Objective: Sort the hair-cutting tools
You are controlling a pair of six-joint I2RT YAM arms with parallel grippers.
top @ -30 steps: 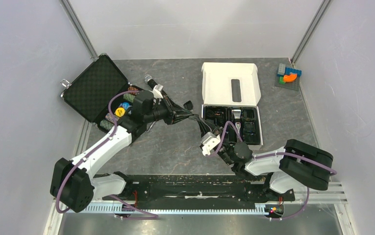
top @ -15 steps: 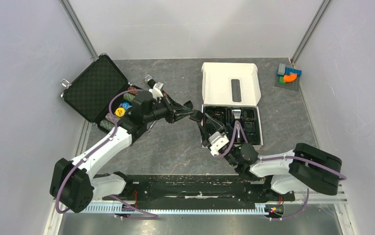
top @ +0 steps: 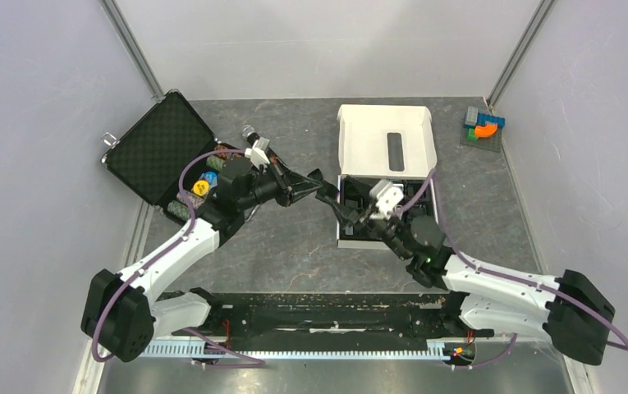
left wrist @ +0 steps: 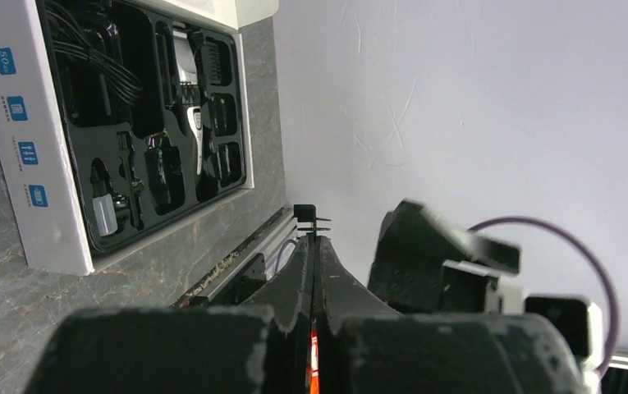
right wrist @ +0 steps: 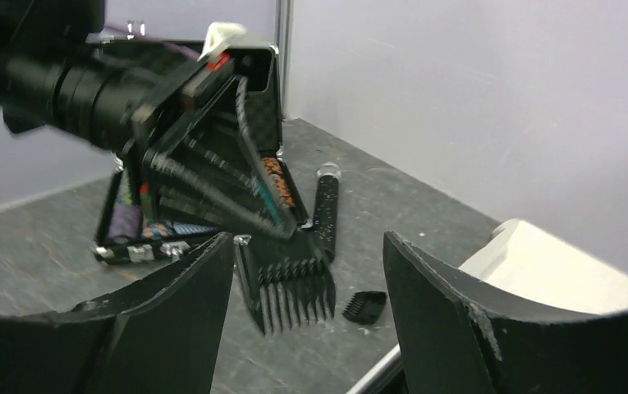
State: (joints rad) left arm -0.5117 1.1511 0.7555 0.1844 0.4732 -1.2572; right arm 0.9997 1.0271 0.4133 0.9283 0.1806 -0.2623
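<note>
My left gripper [top: 320, 190] is shut on a black comb attachment [top: 332, 197], held above the table just left of the white box [top: 359, 244]. In the right wrist view that comb [right wrist: 290, 287] hangs teeth-down from the left fingertips, between the wide-apart jaws of my open right gripper [right wrist: 309, 242], which touch nothing. A smaller comb attachment [right wrist: 365, 305] lies on the table beyond it. In the left wrist view the held comb [left wrist: 309, 216] shows edge-on at my fingertips. The silver-and-black clipper [left wrist: 189, 115] lies in the box's black tray with other attachments.
A black microphone [top: 253, 135] lies beside the open black case [top: 158, 144] holding coloured poker chips [top: 203, 185] at the left. The box lid [top: 386, 139] stands open behind the tray. Coloured toy blocks [top: 484, 125] sit at the back right corner.
The right gripper opened off the comb and rose a little. The left gripper shut on the comb and now holds it alone.
</note>
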